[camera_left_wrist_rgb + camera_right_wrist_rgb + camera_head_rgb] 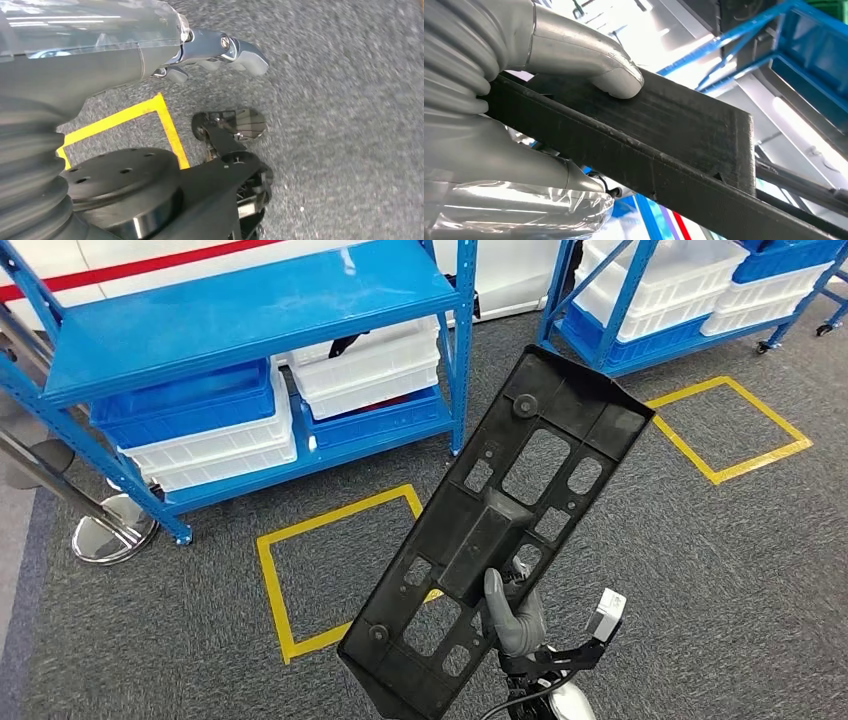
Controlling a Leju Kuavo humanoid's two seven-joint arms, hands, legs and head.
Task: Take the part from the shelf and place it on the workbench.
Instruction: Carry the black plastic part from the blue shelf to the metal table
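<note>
The right hand (515, 615) pinches the side edge of a long black plastic panel (500, 520), thumb (616, 80) pressed flat on one face and the other fingers under it. The panel is held up off the grey carpet (700, 590), tilted, its far end reaching up and right. The left hand (220, 52) hangs over the carpet with fingers loosely curled, holding nothing. Beyond the panel stands a blue shelf (250, 300) with white and blue bins (370, 365), and yellow tape squares (290, 570) mark the floor.
</note>
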